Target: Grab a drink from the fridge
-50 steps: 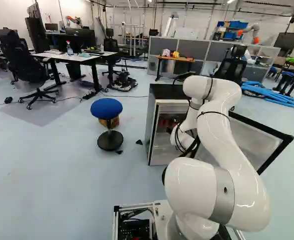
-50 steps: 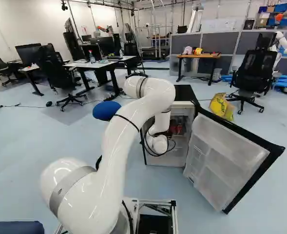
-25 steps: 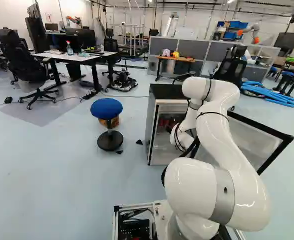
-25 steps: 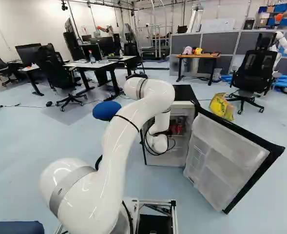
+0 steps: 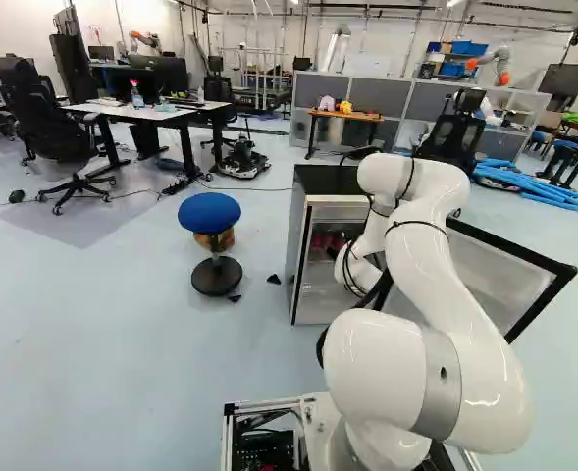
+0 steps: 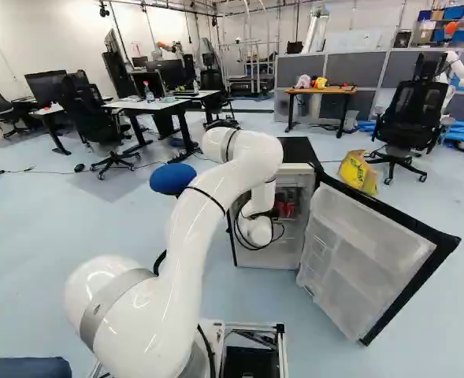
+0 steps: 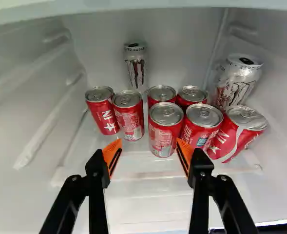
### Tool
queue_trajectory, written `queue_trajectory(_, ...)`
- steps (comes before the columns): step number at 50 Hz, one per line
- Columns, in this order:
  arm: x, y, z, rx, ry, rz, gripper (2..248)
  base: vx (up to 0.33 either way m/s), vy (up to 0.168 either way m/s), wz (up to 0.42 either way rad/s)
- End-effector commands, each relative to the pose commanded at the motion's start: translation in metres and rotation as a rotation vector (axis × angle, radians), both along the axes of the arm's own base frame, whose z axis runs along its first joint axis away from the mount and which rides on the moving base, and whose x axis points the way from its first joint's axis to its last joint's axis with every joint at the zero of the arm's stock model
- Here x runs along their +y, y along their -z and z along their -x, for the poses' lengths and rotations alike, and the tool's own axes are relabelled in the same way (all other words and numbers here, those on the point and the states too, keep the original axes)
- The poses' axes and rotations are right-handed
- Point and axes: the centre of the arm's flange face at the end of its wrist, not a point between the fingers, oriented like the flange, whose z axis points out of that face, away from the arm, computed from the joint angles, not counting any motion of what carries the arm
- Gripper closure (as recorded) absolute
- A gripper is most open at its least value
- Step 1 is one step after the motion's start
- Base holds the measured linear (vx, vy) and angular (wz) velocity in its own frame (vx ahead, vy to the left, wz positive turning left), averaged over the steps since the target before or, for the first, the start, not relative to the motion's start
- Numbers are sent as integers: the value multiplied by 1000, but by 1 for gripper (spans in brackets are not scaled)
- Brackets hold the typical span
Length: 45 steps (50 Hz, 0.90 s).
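Note:
In the wrist view my gripper [image 7: 148, 146] stands open inside the fridge [image 7: 143, 192], nothing gripped between its orange pads. Ahead of the gap is a front red can [image 7: 165, 130], nearer one fingertip; I cannot tell whether they touch. Several other red cans cluster beside and behind it, among them one [image 7: 127, 116] near the other fingertip and a tilted one [image 7: 236, 134] at the group's far side. A slim white can [image 7: 135, 68] stands at the back, and another white can [image 7: 238, 80] leans near the side wall. In both base views the arm's wrist hides the gripper.
The fridge door [image 6: 365, 260] stands wide open to the right of the arm. A blue stool [image 5: 210, 214] is left of the fridge. Behind are a yellow bag [image 6: 359, 172], a black chair [image 6: 413, 114] and a small table [image 6: 322, 90]. Another robot [image 6: 456, 69] stands far right.
The arm has shifted very slightly at its upper bend and wrist, and red cans show more plainly inside the fridge in the base views. The base has stayed put.

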Motion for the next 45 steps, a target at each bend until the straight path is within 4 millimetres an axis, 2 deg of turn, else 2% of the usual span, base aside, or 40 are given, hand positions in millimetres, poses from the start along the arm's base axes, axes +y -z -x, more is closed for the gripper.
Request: queue_trajectory(45, -5, 7, -22, -35, -9, 16, 82, 0, 0, 0)
